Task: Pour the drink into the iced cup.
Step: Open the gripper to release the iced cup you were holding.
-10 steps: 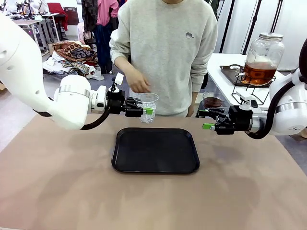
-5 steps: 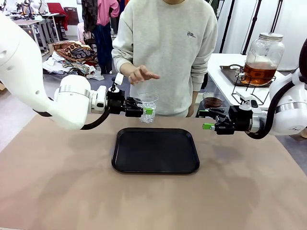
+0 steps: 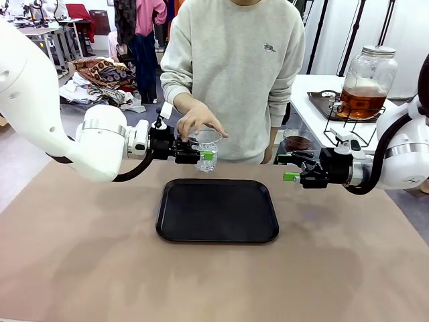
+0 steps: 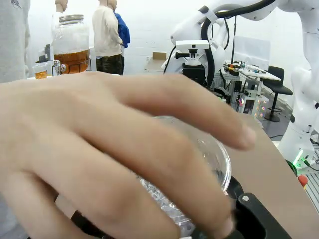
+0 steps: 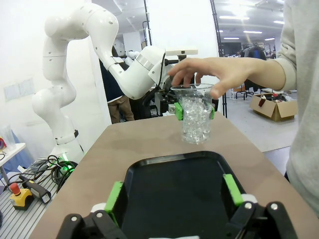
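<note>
— Where does the iced cup point(image 3: 206, 151) sit? 
— Upright in the left gripper point(image 3: 202, 155), pads clamped on its clear, ice-packed wall, the person's hand point(image 3: 198, 121) spread just over its rim.

— And the drink point(image 3: 361, 102)? 
— Amber in a round glass jar point(image 3: 366, 80), far beyond the right gripper point(image 3: 289, 168), which gapes empty, the nearer arm, beside a black tray point(image 3: 217, 209).

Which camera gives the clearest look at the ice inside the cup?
The right wrist view: the iced cup stands side-on between the left gripper's green pads, ice plain through the clear wall. In the front view the cup is small and distant. In the left wrist view the person's hand covers most of it.
</note>
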### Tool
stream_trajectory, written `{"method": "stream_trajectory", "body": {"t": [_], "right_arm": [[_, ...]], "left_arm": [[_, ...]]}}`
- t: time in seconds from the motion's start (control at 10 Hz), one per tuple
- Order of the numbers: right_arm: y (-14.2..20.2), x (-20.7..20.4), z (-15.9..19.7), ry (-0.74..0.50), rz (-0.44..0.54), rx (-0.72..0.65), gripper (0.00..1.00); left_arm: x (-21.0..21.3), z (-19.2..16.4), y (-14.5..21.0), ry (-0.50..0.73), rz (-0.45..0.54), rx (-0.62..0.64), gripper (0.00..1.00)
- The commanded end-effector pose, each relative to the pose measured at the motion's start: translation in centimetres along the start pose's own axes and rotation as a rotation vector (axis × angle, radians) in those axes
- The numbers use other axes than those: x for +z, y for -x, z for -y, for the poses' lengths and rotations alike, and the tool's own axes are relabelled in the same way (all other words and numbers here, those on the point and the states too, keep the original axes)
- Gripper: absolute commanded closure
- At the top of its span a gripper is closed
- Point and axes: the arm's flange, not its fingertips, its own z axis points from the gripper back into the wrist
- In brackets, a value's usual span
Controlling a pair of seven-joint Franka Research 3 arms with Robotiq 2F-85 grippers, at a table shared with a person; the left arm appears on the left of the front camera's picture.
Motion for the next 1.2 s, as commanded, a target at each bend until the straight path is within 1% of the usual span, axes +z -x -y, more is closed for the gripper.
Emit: {"method": "stream_trajectory", "body": {"t": [0.0,1.1], "right_arm": [[-0.17,0.02,0.10,0.002,-0.001,0.005,0.00],[-0.17,0.02,0.10,0.002,-0.001,0.005,0.00]], "left_arm": [[-0.07,0.07,-0.28,-0.002,0.006,-0.004,0.40],[-0.07,0.07,-0.28,-0.002,0.006,-0.004,0.40]]}}
